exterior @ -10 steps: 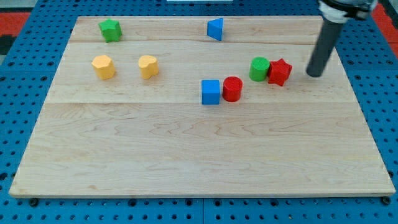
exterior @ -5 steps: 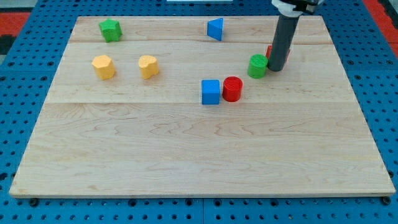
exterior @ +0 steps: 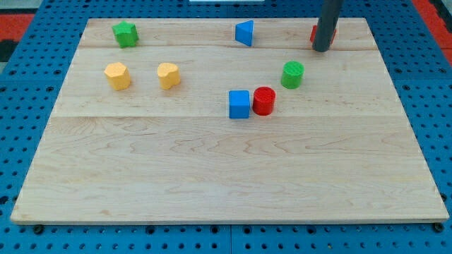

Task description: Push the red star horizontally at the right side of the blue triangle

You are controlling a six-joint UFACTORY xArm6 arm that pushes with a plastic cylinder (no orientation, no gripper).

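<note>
The red star (exterior: pixel 315 34) is near the view's top right, mostly hidden behind my rod; only its red edges show on both sides. My tip (exterior: pixel 321 49) sits just below the star, touching it. The blue triangle (exterior: pixel 244 32) stands at the top middle, well to the left of the star and at about the same height in the view.
A green cylinder (exterior: pixel 292 74) lies below and left of my tip. A red cylinder (exterior: pixel 263 101) and a blue cube (exterior: pixel 239 104) sit side by side mid-board. Two yellow blocks (exterior: pixel 117 75) (exterior: pixel 168 75) and a green star (exterior: pixel 125 33) are at the left.
My tip swept left to the red star, then pushed it toward the view's top, away from the green cylinder. The green cylinder shifted slightly. Other blocks stayed.
</note>
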